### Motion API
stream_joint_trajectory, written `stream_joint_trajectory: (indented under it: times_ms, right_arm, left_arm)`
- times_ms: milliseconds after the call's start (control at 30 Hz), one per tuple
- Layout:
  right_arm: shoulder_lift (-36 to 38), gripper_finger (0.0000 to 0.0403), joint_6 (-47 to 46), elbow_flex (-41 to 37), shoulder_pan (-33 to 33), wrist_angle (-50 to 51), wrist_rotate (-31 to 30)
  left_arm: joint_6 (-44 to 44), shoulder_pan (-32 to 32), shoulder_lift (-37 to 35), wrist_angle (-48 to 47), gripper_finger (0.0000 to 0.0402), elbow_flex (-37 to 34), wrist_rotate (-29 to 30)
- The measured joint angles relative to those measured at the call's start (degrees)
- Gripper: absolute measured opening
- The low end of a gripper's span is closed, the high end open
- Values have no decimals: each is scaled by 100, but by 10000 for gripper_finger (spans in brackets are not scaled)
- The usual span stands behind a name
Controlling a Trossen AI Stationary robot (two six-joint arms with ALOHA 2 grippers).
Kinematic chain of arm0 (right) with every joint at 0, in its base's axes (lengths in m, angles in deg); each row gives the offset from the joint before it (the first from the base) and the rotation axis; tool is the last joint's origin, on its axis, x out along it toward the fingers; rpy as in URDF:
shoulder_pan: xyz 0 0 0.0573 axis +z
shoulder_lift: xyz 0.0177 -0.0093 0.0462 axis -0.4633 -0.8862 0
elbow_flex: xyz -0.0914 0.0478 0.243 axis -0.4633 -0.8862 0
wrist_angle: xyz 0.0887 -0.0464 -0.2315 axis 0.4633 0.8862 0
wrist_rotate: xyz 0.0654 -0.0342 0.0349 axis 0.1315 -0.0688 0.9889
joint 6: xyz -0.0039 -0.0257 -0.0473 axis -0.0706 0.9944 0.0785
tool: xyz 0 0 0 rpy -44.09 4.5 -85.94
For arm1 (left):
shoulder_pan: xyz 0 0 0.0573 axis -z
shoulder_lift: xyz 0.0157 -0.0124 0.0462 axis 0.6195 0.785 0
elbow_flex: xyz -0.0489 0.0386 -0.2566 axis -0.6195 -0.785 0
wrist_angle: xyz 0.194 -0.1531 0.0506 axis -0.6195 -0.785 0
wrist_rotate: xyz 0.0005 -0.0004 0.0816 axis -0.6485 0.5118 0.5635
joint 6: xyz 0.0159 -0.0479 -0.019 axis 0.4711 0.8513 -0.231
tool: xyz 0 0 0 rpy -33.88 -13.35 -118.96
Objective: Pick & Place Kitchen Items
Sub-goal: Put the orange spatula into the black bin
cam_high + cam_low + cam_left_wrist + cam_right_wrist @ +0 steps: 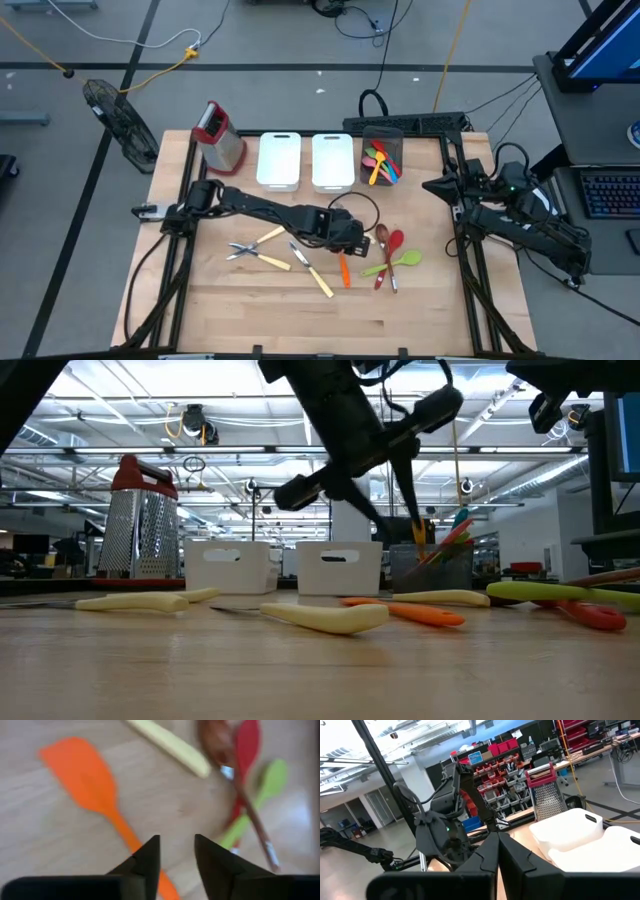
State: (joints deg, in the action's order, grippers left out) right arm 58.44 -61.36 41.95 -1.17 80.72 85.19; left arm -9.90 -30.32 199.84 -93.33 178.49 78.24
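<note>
Two fingers of the left claw (175, 862) stand parted over the orange spatula (80, 775); right claw (497, 852) closed.

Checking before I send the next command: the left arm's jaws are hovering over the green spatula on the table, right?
Not quite. The left gripper hovers over the orange spatula, not a green one; the left wrist view shows its handle running under the parted jaws.

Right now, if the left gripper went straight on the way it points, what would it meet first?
Most likely the orange spatula: the left gripper points down at the table, fingers parted, with the spatula's handle running under them. Depth is unclear; it may touch bare wood beside the handle.
</note>
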Motion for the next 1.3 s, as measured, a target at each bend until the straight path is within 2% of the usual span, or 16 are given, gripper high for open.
stream_joint_trajectory:
  times_ms: [200, 333, 500, 633, 800, 967, 1300]
  right_arm:
    - [0, 4, 37, 0, 0, 0, -2]
    - [-2, 4, 61, 0, -4, -3, -4]
    - [-13, 4, 59, 0, -3, -43, -4]
    - [-35, 4, 59, 0, -4, -51, -4]
    - [-44, 4, 59, 0, -7, -42, -24]
    - [-44, 4, 61, 0, -7, -44, -28]
    - [-44, 4, 59, 0, -7, -44, -48]
  left_arm:
    - [520, 53, 113, -388, 202, 0, 268]
    - [451, 71, 331, -195, 232, -2, 301]
    - [488, 6, 604, -285, 240, 0, 399]
    - [748, -38, 729, -393, 241, 31, -32]
    - [749, -17, 972, -273, 239, 37, 44]
    - [711, 4, 1099, -540, 199, 50, -158]
    - [456, 38, 1106, -1013, 46, 46, 88]
